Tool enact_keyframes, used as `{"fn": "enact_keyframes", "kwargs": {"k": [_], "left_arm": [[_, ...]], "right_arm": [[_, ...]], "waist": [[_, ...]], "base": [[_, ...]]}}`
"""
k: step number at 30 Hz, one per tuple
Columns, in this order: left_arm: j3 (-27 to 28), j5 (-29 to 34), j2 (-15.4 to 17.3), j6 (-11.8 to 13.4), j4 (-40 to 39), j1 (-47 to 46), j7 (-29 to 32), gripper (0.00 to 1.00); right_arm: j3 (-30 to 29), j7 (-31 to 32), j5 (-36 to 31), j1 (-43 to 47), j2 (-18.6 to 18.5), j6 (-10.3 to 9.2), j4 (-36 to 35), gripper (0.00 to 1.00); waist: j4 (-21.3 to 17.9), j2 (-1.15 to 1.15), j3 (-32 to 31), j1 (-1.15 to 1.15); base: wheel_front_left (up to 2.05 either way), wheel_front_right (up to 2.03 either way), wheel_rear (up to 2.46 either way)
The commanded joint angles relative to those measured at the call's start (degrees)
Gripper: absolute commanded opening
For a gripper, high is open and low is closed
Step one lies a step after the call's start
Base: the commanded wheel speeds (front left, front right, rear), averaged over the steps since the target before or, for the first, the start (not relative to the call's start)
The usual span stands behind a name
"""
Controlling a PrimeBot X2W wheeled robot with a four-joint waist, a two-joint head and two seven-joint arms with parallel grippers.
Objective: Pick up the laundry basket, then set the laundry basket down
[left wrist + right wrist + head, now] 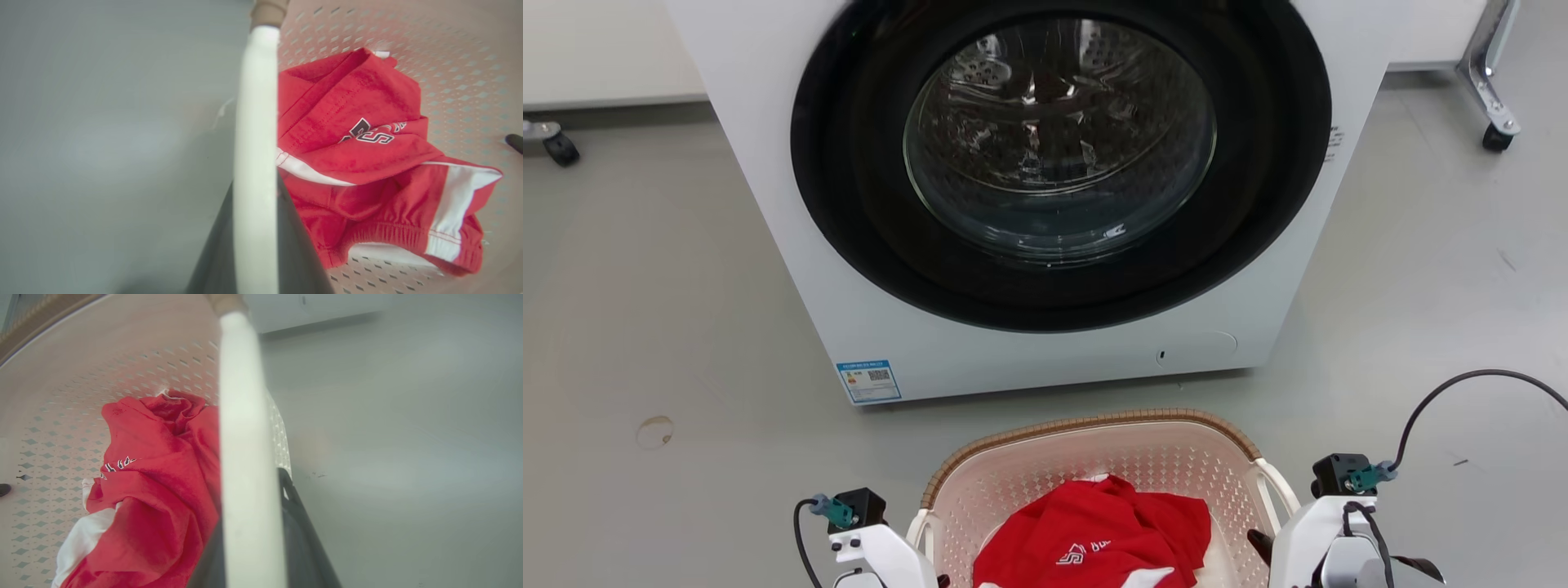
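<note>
Left tool is clenched on the left loop handle of the laundry basket, its two dark fingers pressed to either side of the white strap at the bottom centre of the left wrist view. The right tool grasps the right loop handle the same way at the bottom centre of the right wrist view. Between them the pale pink basket with its brown woven-look rim sits at the bottom centre of the head view. A red garment with white trim and lettering lies crumpled on its perforated bottom. Whether the basket rests on the grey floor or hangs just clear of it cannot be told. Just beyond its far rim a white washing machine with a round glass door stands across the upper middle of the head view. A caster shows at the upper left edge and another at the upper right. The step in hand appears to be securing the grip ahead of the lift. The next move likely calls for both arms to rise together and level, so the basket neither tips nor twists out of either grip, with its far rim kept off the machine front.
</note>
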Motion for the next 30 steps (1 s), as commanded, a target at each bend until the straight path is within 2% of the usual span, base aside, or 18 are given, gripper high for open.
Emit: {"fn": "enact_keyframes", "kwargs": {"k": [1,30], "left_arm": [[1.75,-0.18,8.47,0.87,2.22,-0.09,-0.65,0.0],[0.77,-0.1,9.05,1.46,2.23,-0.07,0.56,0.0]], "right_arm": [[-0.27,-0.58,0.82,-0.67,-6.83,-0.37,3.33,0.0],[1.49,-0.42,2.77,-0.34,-6.83,-0.37,3.25,0.0]], "waist": [[0.14,0.0,-0.49,0.0],[0.54,0.0,-1.47,0.0]], "base": [[0.0,0.0,0.0],[0.0,0.0,0.0]]}}
